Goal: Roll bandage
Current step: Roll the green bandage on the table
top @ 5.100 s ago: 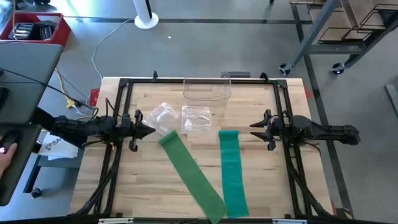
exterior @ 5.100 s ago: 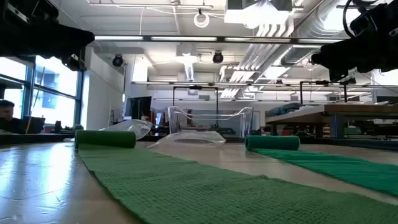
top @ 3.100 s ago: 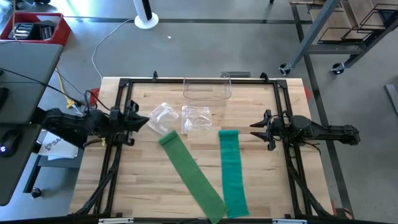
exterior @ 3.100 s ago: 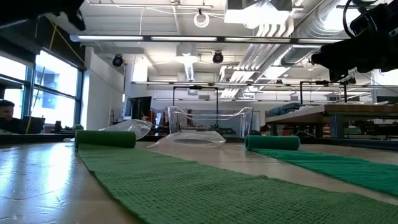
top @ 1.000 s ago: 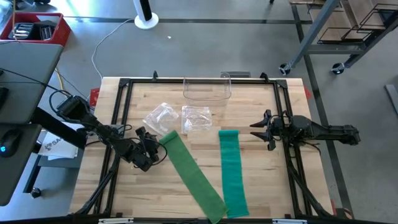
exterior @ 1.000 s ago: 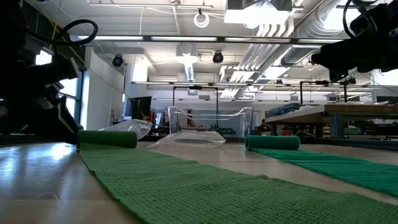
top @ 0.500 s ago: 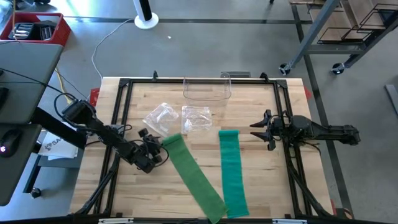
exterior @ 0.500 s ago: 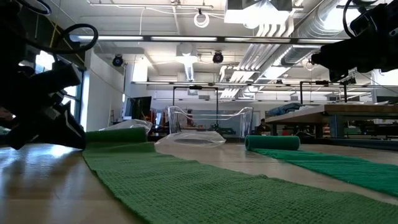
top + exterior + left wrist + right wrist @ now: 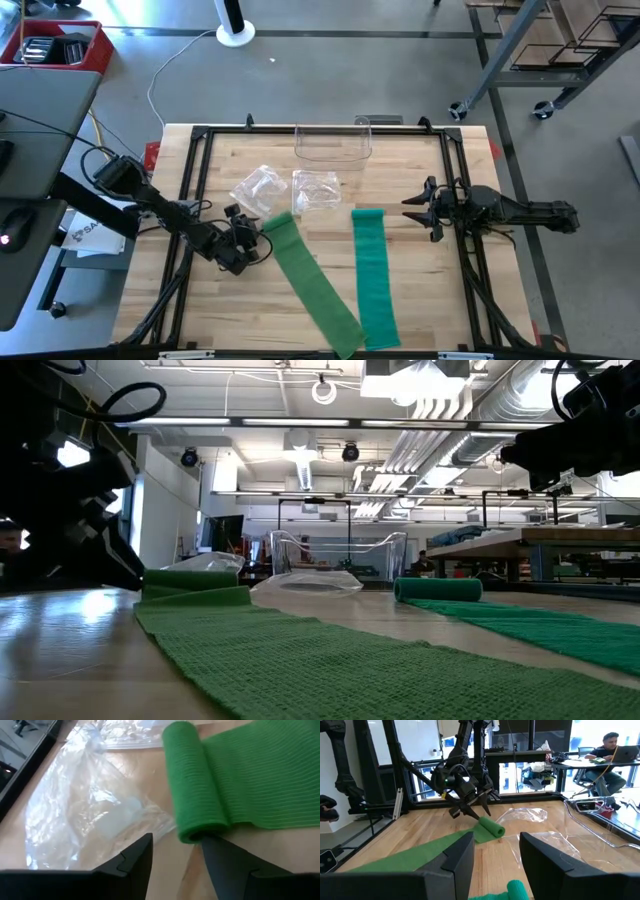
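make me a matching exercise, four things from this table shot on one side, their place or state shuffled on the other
Things:
1. left gripper
2. right gripper
3. teal bandage
4. clear bin

Places or states:
A. lying straight, nearer the right arm
B. at the table's far edge
C. open at the light green bandage's rolled end
D. open, waiting at the right side

Pairs: 1-C, 2-D, 3-A, 4-B

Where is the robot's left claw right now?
In the high view, the left gripper is low over the table's left half, at the rolled end of the lighter green bandage, just in front of a crinkly clear plastic bag. Its jaws are open.
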{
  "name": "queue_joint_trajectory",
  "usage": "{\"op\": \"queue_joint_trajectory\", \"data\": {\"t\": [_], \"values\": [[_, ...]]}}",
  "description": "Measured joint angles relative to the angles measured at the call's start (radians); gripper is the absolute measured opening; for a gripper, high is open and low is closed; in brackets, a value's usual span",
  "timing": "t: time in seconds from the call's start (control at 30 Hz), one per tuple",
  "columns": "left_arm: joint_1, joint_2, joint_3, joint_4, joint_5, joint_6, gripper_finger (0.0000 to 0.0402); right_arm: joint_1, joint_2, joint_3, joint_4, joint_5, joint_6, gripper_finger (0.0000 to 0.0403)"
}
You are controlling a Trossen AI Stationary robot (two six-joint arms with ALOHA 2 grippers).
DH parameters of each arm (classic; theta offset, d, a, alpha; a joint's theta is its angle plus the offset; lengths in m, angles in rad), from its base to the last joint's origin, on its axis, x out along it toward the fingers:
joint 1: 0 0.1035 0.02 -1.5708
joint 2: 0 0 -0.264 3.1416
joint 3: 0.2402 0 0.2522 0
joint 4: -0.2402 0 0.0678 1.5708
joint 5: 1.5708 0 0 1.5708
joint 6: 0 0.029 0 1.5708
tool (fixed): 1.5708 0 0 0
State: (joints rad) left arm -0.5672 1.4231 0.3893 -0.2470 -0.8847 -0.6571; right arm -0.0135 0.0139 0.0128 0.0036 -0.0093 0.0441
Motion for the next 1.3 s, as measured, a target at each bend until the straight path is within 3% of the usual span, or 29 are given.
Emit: {"op": "queue_joint_trajectory", "data": {"t": [0.2, 0.4, 0.83, 1.07, 1.3], "values": [[0.046, 0.001, 0.0, 0.03, 0.011, 0.139, 0.0168, 0.0, 0.0, 0.0, 0.0, 0.0, 0.0, 0.015], [0.066, 0.001, 0.0, 0.16, 0.03, 0.282, 0.0163, 0.0, 0.0, 0.0, 0.0, 0.0, 0.0, 0.015], [0.099, 0.062, 0.0, 0.28, 0.029, 0.223, 0.0069, 0.0, 0.0, 0.0, 0.0, 0.0, 0.0, 0.015], [0.094, 0.076, 0.012, 0.353, -0.021, 0.189, 0.0019, 0.0, 0.0, 0.0, 0.0, 0.0, 0.0, 0.015], [0.059, -0.027, 0.14, 0.351, -0.087, 0.386, 0.0008, 0.0, 0.0, 0.0, 0.0, 0.0, 0.0, 0.015]]}}
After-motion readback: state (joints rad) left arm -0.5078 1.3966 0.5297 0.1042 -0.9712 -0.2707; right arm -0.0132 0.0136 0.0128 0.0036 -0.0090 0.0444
